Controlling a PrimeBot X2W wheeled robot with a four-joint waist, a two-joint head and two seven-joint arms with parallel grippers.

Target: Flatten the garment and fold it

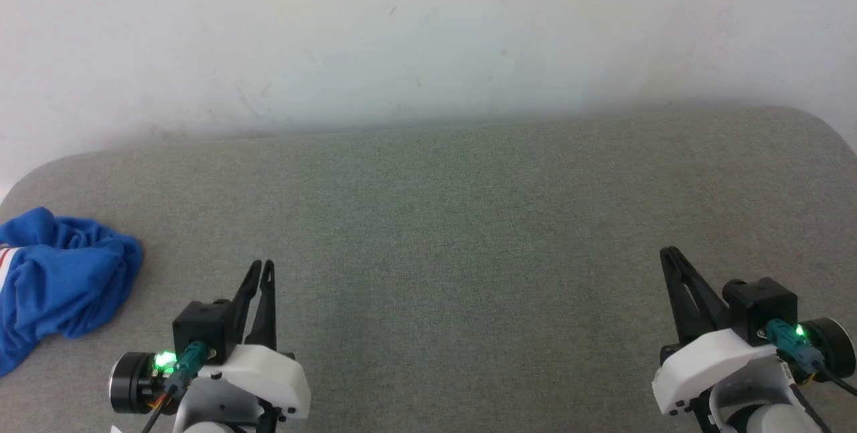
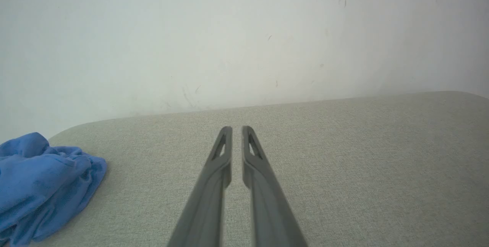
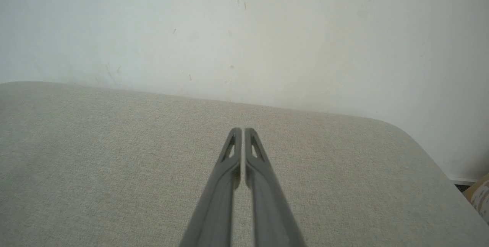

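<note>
Grey woven upholstered surface point(image 1: 469, 219) runs wide and open between both claws, its rounded far corners meeting a scuffed white wall point(image 1: 402, 31); bright blue crumpled jersey garment point(image 1: 60, 279) lies bunched at the surface's left edge, red-and-white trim showing, left of and apart from the left gripper point(image 1: 262, 264); that claw's tips stand parted by a thin slit, pinching nothing; right gripper point(image 1: 669, 252) has its tips pressed together, empty.

On my feed the garment point(image 1: 60, 279) reads as soft, matt blue jersey cloth, heavily creased. The worktop point(image 1: 469, 219) wears a grey-green woven cover, coarse-grained and dull. The left claw point(image 1: 261, 264) and right claw point(image 1: 671, 252) have matt dark fingers point(image 2: 214, 186), plastic by the look, set in smooth white shells point(image 1: 268, 373) with a slight sheen. The wall point(image 1: 402, 31) is matt white paint, scuffed and flecked.
</note>
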